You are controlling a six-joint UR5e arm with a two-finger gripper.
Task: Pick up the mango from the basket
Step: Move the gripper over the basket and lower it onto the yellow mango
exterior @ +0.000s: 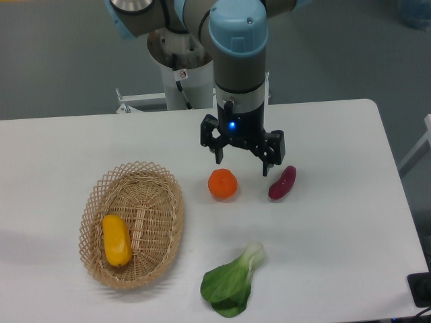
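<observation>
Yellow-orange, the mango (116,240) lies untouched in the basket (168,202) at lower left. At frame centre the gripper (242,166) hangs above the table with jaws spread and empty, well apart from the basket. Reaching over, descending, gripping and lifting all remain.

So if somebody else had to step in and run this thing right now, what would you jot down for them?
Gripper: open, empty, hanging above the table between the orange and the purple vegetable, well to the right of the basket.
Mango: lying inside the basket, toward its left side, untouched.
Also on the table: a leafy green near the front edge.
Done: nothing yet; the mango has not been gripped.
Left: move the arm over the basket, come down on the mango, close on it and lift it out.
</observation>
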